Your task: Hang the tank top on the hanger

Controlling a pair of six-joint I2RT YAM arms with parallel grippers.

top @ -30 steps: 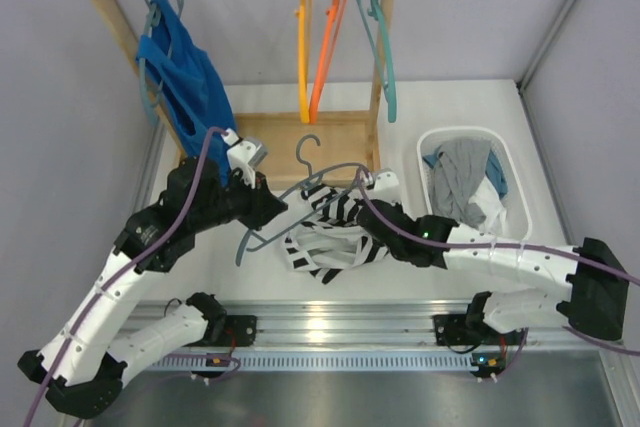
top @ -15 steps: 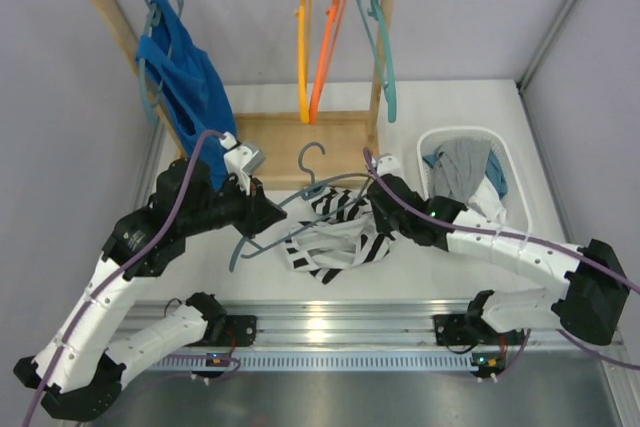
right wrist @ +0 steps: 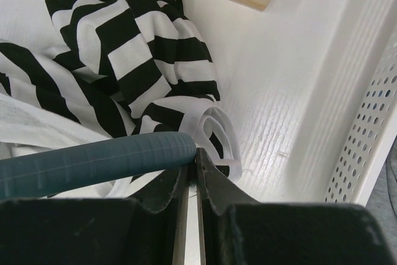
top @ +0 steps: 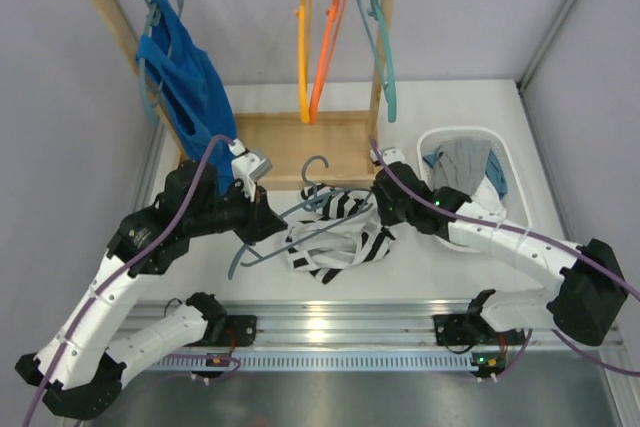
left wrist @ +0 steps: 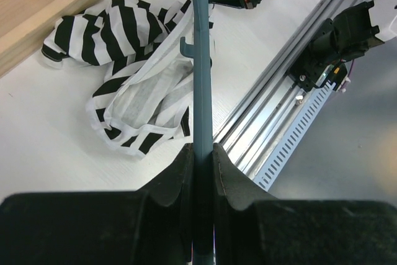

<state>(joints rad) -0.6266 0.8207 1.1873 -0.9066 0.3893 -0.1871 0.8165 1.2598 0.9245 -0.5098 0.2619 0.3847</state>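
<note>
- Wooden rack base [top: 290,142] is the big wall on the far side. The striped pile butts right up to its edge, so I've got no room to push that way.
- White basket [top: 432,142] boxes in the right side, close beside the right arm. The open table [top: 260,282] is toward me and to the left.
- The tank top [top: 335,237] is bunched flat on the table between the two arms, in front of the rack base. It's under the hanger, not on it yet.
- The hanger [left wrist: 200,79] lies over the pile. Its long axis runs from the left gripper [left wrist: 201,150] out toward the right one, hook pointing at the rack.
- The left gripper's jaws are clamped tight on the hanger's bar, so that arm steers it.
- The right gripper [right wrist: 189,159] sits at the hanger's far tip. Its jaws are pressed nearly together and I can't tell if any hem is nipped.
- The white strap loop [right wrist: 220,134] is the key bit. It lies just past the hanger tip on the basket side and the right arm is nearest. I reckon the tip has to thread through that loop.
</note>
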